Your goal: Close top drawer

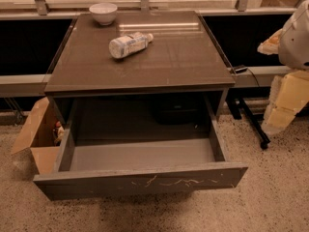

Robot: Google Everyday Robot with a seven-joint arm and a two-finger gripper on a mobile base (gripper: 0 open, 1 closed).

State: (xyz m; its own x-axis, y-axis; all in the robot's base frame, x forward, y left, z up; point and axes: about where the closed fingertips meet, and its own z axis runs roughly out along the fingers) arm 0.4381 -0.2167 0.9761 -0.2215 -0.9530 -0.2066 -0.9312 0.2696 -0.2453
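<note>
The gripper [286,102], at the right edge, seems partly cut off; cardboard box [35,132] half hidden.

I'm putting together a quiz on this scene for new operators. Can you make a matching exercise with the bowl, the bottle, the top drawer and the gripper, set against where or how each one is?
Things:
1. bowl
2. bottle
3. top drawer
4. gripper

Place or state:
A. pulled out, open
B. at the right edge of the view, apart from the drawer
C. lying on its side on the cabinet top
D. upright at the cabinet top's back left corner

Pairs: 1-D, 2-C, 3-A, 4-B
</note>
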